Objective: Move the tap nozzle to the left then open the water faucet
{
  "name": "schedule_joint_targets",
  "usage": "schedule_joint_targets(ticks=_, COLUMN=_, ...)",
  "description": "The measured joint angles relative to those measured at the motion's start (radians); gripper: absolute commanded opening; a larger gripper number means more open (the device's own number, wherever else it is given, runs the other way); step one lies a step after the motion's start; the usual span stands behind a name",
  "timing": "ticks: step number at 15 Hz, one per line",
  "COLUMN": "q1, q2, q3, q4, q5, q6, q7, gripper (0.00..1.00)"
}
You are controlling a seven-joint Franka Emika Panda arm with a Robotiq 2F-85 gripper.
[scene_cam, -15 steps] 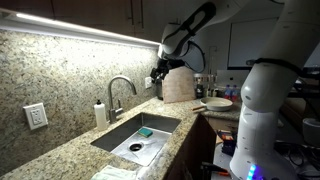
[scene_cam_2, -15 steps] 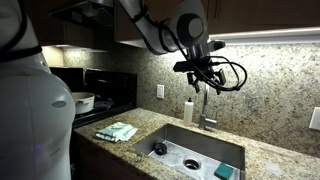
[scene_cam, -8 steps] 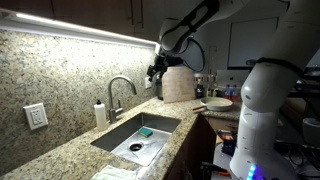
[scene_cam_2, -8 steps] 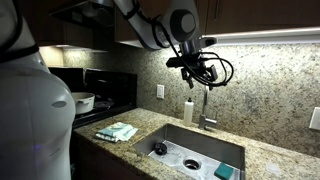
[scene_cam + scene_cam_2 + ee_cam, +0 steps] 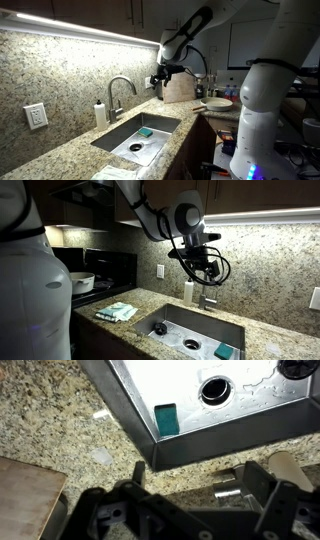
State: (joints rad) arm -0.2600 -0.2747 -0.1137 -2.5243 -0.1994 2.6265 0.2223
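Note:
The water faucet (image 5: pixel 113 103) is chrome and stands behind the sink (image 5: pixel 120 140). Its tap nozzle (image 5: pixel 122 80) arches high, with the tip over the basin. In an exterior view only the faucet base (image 5: pixel 208 302) shows below my gripper (image 5: pixel 204 270), which covers the spout. My gripper (image 5: pixel 160 77) hangs in the air beside the faucet, at about the height of the arch. In the wrist view the gripper (image 5: pixel 200 477) is open and empty, with a chrome faucet part (image 5: pixel 230 486) showing between the fingers, near the right one.
A white soap bottle (image 5: pixel 100 113) stands next to the faucet, also seen in an exterior view (image 5: pixel 188 290). A green sponge (image 5: pixel 166 420) and a drain (image 5: pixel 215 390) are in the sink. A wooden board (image 5: pixel 179 85) leans on the wall. A cloth (image 5: pixel 118 311) lies on the counter.
My gripper has come down toward the faucet, after a small sideways swing half a second ago. The faucet and nozzle have not moved.

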Motion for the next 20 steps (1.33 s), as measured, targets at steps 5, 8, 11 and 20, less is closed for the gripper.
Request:
schedule_joint_targets(ticks=5, q1=-0.029, q2=0.161, q3=0.011, q4=0.007, q5=-0.105, q6=0.233, q7=0.181, gripper=1.00)
schedule_joint_targets(ticks=8, q1=-0.043, q2=0.263, q3=0.010, q4=0.048, q5=-0.155, q6=0.384, q7=0.275, gripper=1.00)
schedule_joint_targets(ticks=11, q1=-0.022, q2=0.318, q3=0.031, q4=0.081, q5=-0.085, q6=0.400, q7=0.216, gripper=1.00)
schedule_joint_targets(ticks=20, q1=-0.012, q2=0.326, q3=0.042, q4=0.086, q5=-0.071, q6=0.401, q7=0.209, gripper=1.00)
